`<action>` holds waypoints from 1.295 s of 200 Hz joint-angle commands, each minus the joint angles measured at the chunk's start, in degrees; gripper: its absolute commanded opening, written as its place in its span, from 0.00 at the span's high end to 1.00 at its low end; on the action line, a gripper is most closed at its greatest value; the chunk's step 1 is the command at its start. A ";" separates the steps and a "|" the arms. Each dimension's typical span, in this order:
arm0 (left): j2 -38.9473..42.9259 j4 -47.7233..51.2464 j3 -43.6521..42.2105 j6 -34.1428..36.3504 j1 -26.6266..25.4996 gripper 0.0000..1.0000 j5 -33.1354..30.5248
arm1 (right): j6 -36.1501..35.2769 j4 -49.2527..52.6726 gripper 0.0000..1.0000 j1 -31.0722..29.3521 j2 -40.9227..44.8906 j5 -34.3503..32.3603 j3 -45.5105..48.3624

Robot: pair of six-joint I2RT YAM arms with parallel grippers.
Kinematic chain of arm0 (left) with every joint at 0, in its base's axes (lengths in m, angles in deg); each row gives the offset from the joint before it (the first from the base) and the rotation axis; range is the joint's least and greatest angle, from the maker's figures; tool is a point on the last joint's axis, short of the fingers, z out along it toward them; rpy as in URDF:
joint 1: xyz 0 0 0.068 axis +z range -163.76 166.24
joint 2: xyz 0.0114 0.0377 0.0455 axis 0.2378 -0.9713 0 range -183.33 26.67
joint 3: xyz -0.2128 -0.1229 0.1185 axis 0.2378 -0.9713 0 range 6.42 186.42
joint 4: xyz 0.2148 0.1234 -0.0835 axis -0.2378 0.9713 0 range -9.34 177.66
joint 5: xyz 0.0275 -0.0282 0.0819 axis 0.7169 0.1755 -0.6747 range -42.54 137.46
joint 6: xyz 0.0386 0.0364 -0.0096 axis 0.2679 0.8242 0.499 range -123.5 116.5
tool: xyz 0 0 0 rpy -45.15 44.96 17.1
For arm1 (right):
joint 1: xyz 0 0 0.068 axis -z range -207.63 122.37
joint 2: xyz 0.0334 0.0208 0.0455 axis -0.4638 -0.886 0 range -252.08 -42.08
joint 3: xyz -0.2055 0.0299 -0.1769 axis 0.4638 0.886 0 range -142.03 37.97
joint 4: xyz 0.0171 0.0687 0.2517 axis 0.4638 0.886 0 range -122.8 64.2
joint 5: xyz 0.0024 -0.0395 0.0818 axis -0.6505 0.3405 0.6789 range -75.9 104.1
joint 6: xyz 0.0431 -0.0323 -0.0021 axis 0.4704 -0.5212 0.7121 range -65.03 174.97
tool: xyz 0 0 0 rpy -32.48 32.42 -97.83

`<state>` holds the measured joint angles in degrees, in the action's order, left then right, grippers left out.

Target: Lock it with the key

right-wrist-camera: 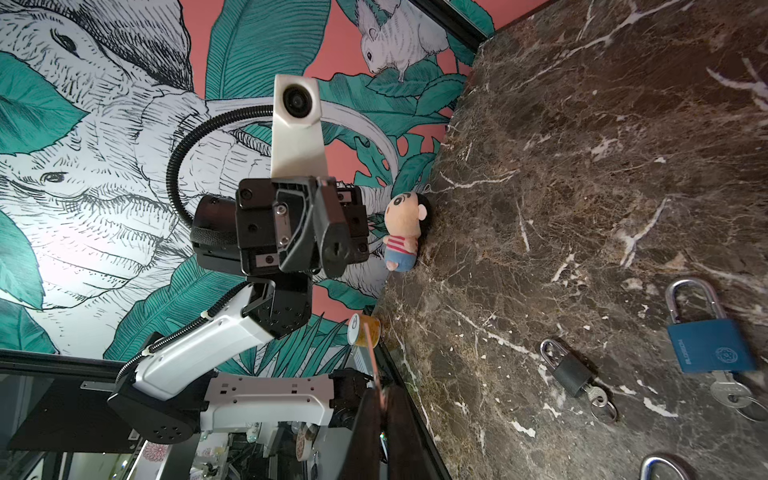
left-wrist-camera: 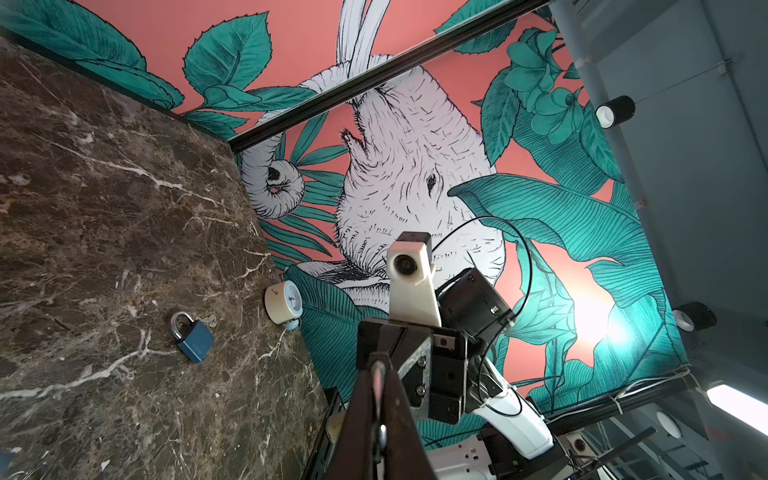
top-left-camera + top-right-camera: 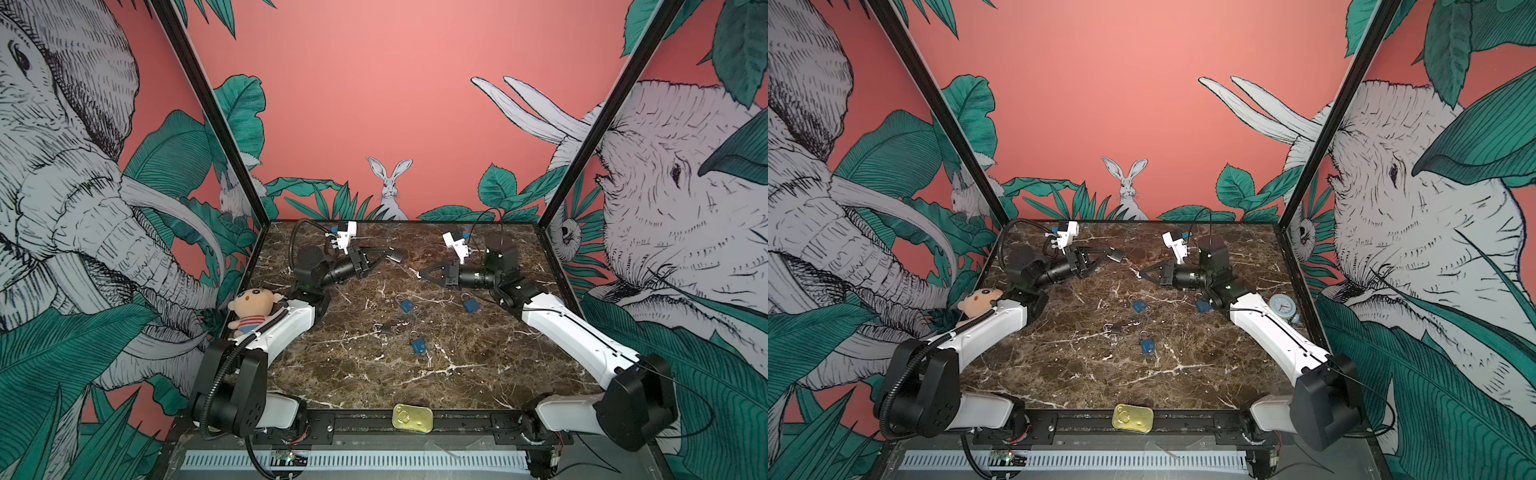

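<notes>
In both top views my left gripper (image 3: 388, 254) is shut on a dark padlock (image 3: 397, 256), held above the back of the marble table (image 3: 478, 374). The right wrist view shows that padlock (image 1: 337, 246) end-on, its keyhole facing my right arm. My right gripper (image 3: 421, 274) points at it from a short gap away, fingers shut. A thin key (image 1: 372, 361), seen edge-on, sticks out from between its fingertips (image 1: 370, 401). In the left wrist view the padlock's silver shackle (image 2: 380, 433) shows between my left fingers (image 2: 357, 415).
Three blue padlocks (image 3: 406, 305) (image 3: 469, 304) (image 3: 419, 345) and a small black padlock (image 3: 384, 329) lie mid-table, some with keys in them. A plush doll (image 3: 251, 307) sits at the left edge, an alarm clock (image 3: 1282, 306) at the right, a tin can (image 3: 412, 417) on the front rail.
</notes>
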<state>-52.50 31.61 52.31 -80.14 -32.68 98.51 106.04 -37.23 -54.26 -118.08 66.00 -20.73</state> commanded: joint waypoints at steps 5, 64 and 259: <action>2.02 -0.42 0.26 1.23 0.02 1.00 1.75 | -0.23 -0.24 1.00 0.66 2.23 0.99 0.25; 7.22 34.13 5.85 25.59 -2.75 1.00 1.69 | -6.94 11.36 1.00 3.20 6.94 -6.63 1.44; -23.24 41.45 19.51 36.04 -33.04 1.00 -7.76 | -11.67 39.21 1.00 13.66 40.85 -32.02 25.47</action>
<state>-73.09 74.12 67.83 -44.93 -64.30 91.29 95.37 0.32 -42.59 -77.93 35.29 5.24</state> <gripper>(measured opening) 0.077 0.048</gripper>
